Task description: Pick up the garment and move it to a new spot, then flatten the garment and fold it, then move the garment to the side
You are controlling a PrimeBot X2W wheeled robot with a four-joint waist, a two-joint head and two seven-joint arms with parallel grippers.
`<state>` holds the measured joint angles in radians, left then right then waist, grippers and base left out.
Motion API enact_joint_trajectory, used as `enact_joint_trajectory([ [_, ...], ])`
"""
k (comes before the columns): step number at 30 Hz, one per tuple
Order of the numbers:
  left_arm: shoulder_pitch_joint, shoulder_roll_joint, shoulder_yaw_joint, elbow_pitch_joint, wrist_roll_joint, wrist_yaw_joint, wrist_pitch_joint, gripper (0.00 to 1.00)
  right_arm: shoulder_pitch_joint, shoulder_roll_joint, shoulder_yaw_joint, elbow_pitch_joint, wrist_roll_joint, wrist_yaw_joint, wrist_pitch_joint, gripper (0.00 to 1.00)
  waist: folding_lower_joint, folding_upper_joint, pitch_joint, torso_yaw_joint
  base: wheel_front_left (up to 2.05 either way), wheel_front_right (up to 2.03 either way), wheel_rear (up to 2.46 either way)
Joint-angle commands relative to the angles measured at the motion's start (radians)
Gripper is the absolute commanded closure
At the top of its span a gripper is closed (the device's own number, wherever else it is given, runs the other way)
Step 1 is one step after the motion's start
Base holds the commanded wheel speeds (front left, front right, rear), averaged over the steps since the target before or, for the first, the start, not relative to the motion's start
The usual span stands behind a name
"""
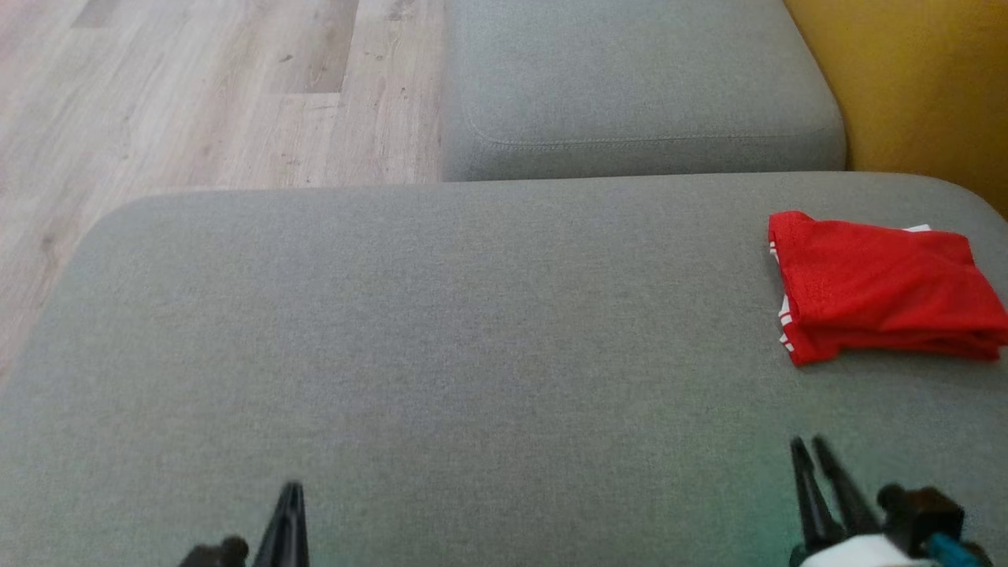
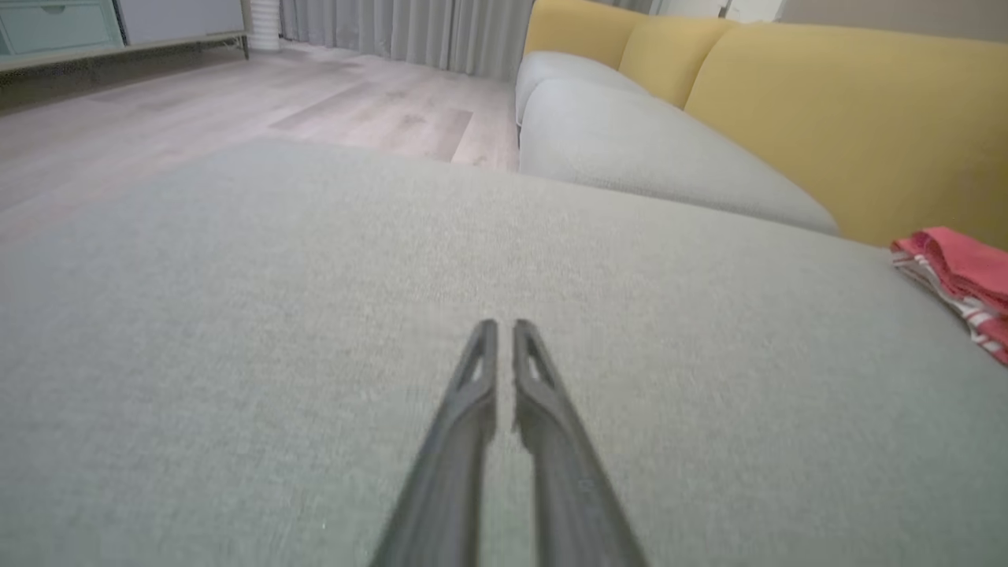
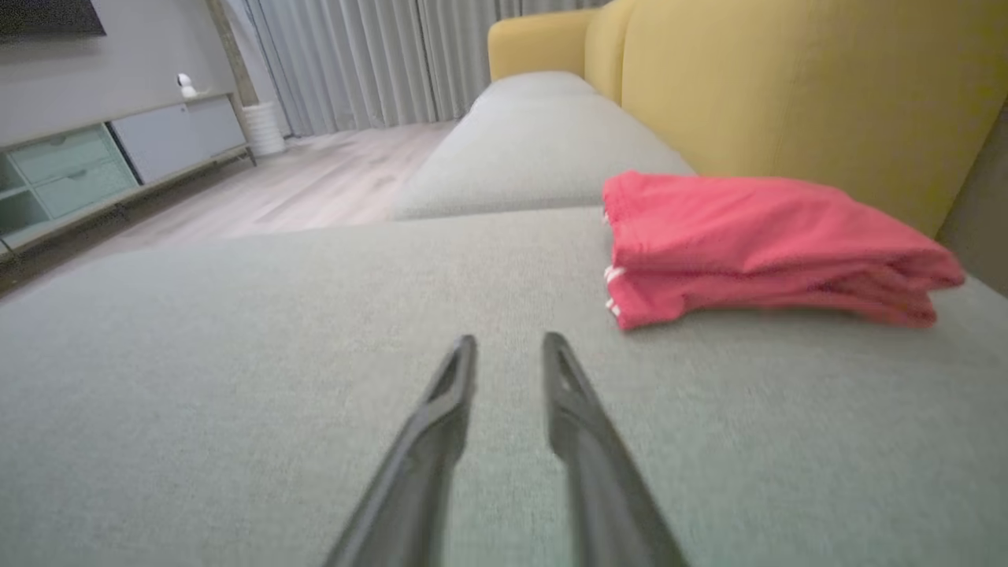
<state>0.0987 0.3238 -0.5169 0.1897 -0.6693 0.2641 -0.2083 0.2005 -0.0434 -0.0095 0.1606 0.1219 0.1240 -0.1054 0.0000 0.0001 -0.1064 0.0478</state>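
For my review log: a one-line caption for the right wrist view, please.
Folded red garment lies on grey cushion, beyond the empty right gripper.

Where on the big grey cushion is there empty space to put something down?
Most of the grey cushion is bare, from its left edge by the wooden floor across to the red garment. It's crowded at the right, around the garment, and near the right gripper.

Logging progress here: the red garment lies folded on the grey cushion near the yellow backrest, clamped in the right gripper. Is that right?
Not clamped. The red garment lies folded on the grey cushion near the yellow backrest, but the right gripper stands apart from it, empty; the right wrist view shows it.
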Motion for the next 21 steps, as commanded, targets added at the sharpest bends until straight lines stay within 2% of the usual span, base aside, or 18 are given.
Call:
enact_joint_trajectory([
  [1, 0.01, -0.006, -0.003, 0.015, -0.001, 0.0, 0.0, 1.0, 0.003, 0.0, 0.001, 0.023, 0.001, 0.0, 0.0, 1.0, 0.0001, -0.0001, 0.0, 0.0, 0.0, 0.0, 0.0],
  [21, -0.017, -0.048, 0.09, 0.034, -0.147, -0.06, 0.047, 1.0, -0.041, -0.003, -0.011, 0.046, 0.231, 0.001, 0.031, 1.0, 0.0001, -0.0001, 0.017, -0.007, 0.0, 0.0, 0.0],
])
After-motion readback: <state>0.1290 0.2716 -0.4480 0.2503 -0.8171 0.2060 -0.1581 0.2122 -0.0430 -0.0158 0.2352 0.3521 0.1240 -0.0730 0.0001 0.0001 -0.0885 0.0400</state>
